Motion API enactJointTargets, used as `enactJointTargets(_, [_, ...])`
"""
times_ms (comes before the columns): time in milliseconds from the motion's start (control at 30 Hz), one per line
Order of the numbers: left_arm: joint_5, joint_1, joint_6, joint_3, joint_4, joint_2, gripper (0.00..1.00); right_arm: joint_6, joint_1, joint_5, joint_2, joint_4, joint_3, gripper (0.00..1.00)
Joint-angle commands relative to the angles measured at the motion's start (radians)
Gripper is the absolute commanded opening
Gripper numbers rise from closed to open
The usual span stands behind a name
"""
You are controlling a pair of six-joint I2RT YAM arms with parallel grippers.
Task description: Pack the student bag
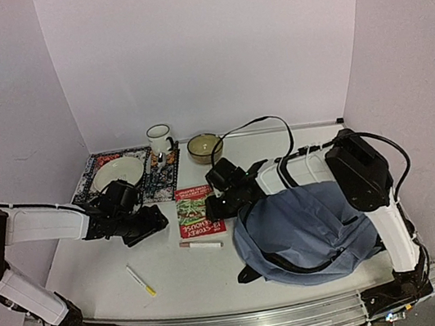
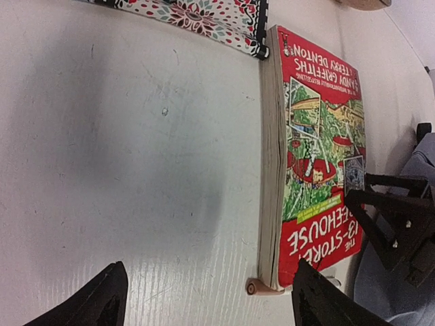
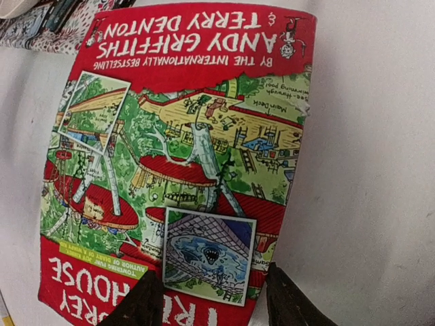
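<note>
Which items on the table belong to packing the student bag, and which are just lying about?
Likely for the job: student bag, red paperback, white marker, yellow-tipped pen.

Likely just lying about: mug, small bowl, white dish, patterned placemat.

Prob. a robotics lab test cell, not a home: plain white backdrop panels [image 1: 208,49] box in a white table [image 1: 93,265], w/ aluminium rail [image 1: 226,323] along near edge.
</note>
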Motion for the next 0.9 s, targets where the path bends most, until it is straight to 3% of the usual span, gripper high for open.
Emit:
enactJointTargets(0, [0.022, 0.005, -0.021, 0.020, 0.077, 0.031, 0.81, 0.073, 0.067, -0.058, -0.021, -0.094, -0.070, 0.51])
enactJointTargets(333, [0.024, 0.005, -0.011, 0.081, 0.109, 0.154, 0.72, 0.157, 0.127, -0.115, -0.096, 0.049, -0.182, 0.50])
enactJointTargets(500, [0.090, 0.005, -0.025, 0.079, 0.117, 0.203, 0.69, 0.245, 0.127, -0.126, -0.135, 0.163, -0.260, 0.54])
enactJointTargets(733, [0.172, 0.005, -0.074, 0.012, 0.198, 0.205, 0.46, 0.427, 0.126, -0.160, -0.128, 0.327, -0.331, 0.60])
enactJointTargets(867, [0.201, 0.005, -0.097, -0.023, 0.226, 0.208, 0.38, 0.495, 0.125, -0.178, -0.117, 0.413, -0.340, 0.61])
